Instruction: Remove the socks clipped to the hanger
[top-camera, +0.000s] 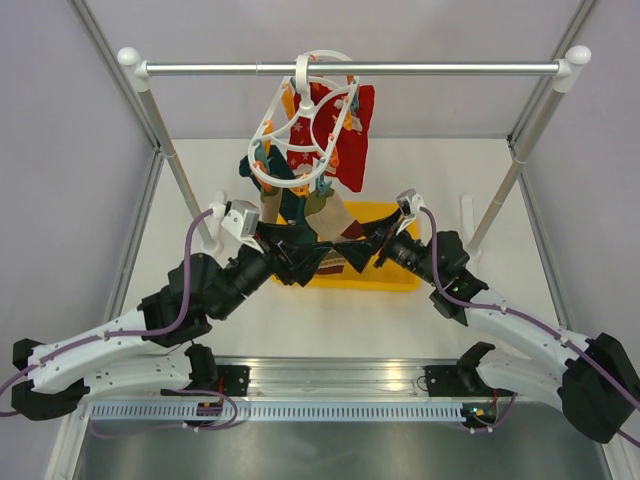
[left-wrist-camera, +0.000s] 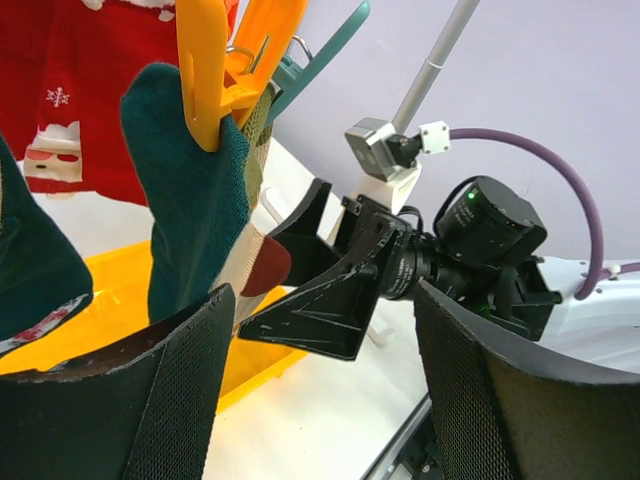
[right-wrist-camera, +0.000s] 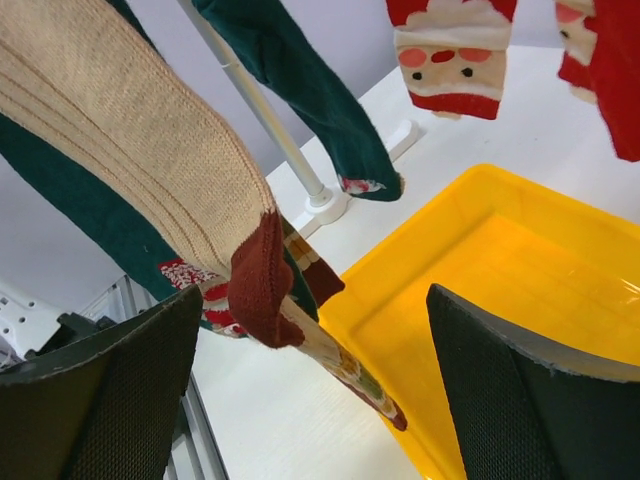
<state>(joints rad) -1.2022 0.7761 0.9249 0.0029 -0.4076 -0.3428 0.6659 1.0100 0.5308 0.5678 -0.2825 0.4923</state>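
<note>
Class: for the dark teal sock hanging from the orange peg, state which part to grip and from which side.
Grip the dark teal sock by its lower half, well below the orange peg, coming level from the front. It hangs straight, pinched at its top edge, so a downward pull should probably release it.

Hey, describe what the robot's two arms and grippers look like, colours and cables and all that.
Both the left arm and right arm have white links with bulky black joints. A purple cable runs along each. The left gripper and right gripper are black and angular, with finely textured fingers and a small grey-white camera at the wrist.
</note>
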